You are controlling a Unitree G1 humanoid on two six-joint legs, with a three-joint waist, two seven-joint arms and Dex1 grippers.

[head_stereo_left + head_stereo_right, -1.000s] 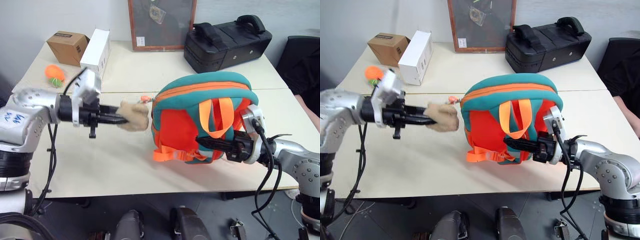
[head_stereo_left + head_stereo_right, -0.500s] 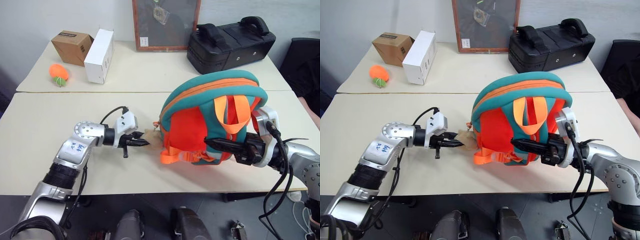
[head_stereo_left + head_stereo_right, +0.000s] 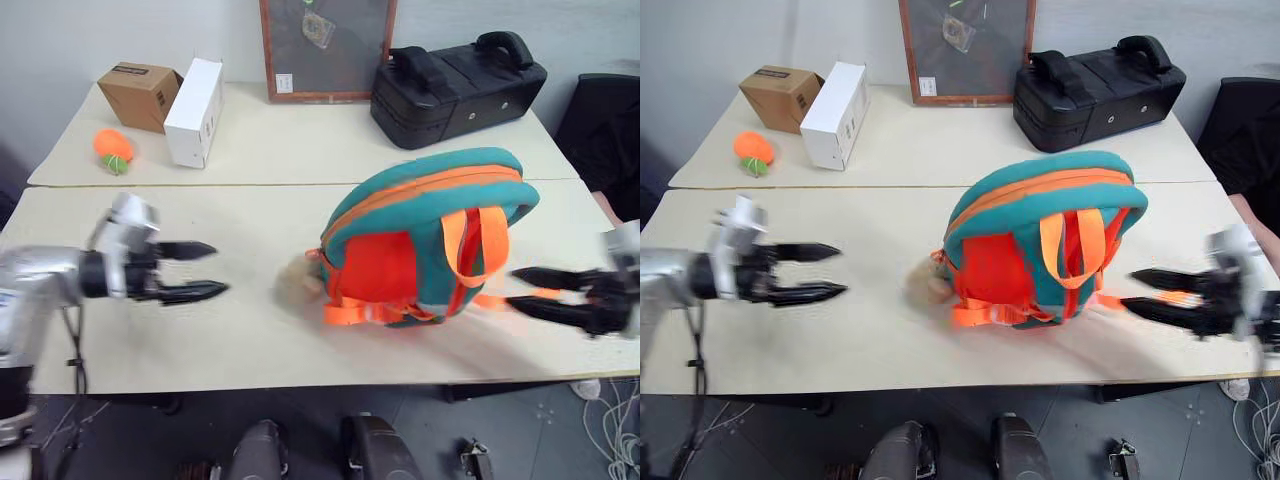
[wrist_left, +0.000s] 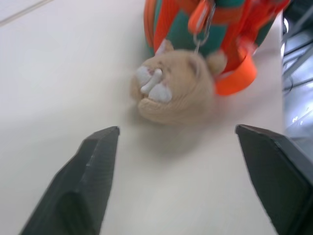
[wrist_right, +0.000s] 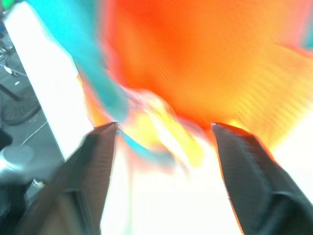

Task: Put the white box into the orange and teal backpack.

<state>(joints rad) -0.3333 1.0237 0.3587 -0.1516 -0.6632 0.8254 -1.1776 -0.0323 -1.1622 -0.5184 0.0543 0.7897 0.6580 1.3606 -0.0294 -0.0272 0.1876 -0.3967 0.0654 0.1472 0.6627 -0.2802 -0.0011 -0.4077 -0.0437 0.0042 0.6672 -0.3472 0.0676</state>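
Note:
The orange and teal backpack [image 3: 420, 240] lies on the table's middle, straps facing me, its tan bear charm [image 4: 176, 88] resting on the table at its left side. My left gripper [image 3: 218, 268] hovers open to the left of the charm, well apart from it, with nothing between its fingers. Off to the right of the backpack, my right gripper [image 3: 513, 287] is open too, its tips just short of the orange straps [image 5: 195, 63]. The white box is at the back left.
At the back left stand a brown cardboard box [image 3: 138, 92], a blocky white carton [image 3: 195, 110] and an orange toy [image 3: 112, 148]. A framed picture [image 3: 325, 50] leans on the wall, with a black hard case [image 3: 455, 85] at the back right.
Both grippers opened and drew away sideways. The left let go of the bear charm, the right came off the backpack's strap side. The backpack settled onto the table.

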